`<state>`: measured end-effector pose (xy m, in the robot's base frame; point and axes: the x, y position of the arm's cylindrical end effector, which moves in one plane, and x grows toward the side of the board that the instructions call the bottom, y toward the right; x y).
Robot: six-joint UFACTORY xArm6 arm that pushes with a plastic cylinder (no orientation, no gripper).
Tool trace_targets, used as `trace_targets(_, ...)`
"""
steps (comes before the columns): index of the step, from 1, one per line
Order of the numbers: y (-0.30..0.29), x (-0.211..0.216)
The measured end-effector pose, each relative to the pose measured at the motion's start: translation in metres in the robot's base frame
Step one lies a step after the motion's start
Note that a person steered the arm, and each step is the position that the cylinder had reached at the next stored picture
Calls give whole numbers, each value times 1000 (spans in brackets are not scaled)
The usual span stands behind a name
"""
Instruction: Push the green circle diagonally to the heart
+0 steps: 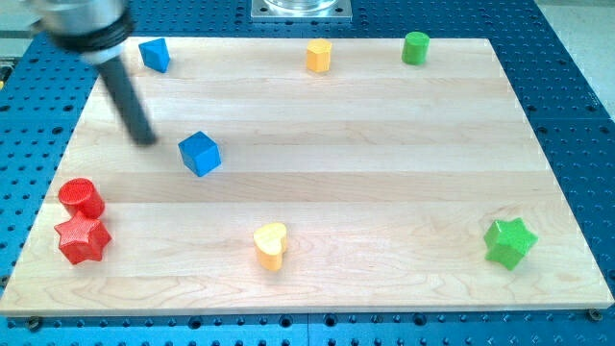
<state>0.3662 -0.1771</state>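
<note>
The green circle [415, 47] stands near the top edge of the wooden board, right of centre. The yellow heart [271, 245] lies near the bottom edge, left of centre. My tip [145, 138] is at the left part of the board, just left of a blue cube [200, 153] and far from both the green circle and the heart. The rod slants up to the view's top left.
A blue block [154, 54] sits at the top left. A yellow block [319, 55] stands at the top centre. A red circle [81, 198] and a red star [82, 238] sit at the bottom left. A green star [508, 241] lies at the bottom right.
</note>
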Motion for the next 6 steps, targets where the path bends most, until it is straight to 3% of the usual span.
trace_targets(1, 143, -51)
trace_targets(2, 279, -43)
trace_targets(3, 382, -92)
trace_targets(4, 393, -170)
trace_targets(5, 349, -167)
trace_targets(6, 289, -91)
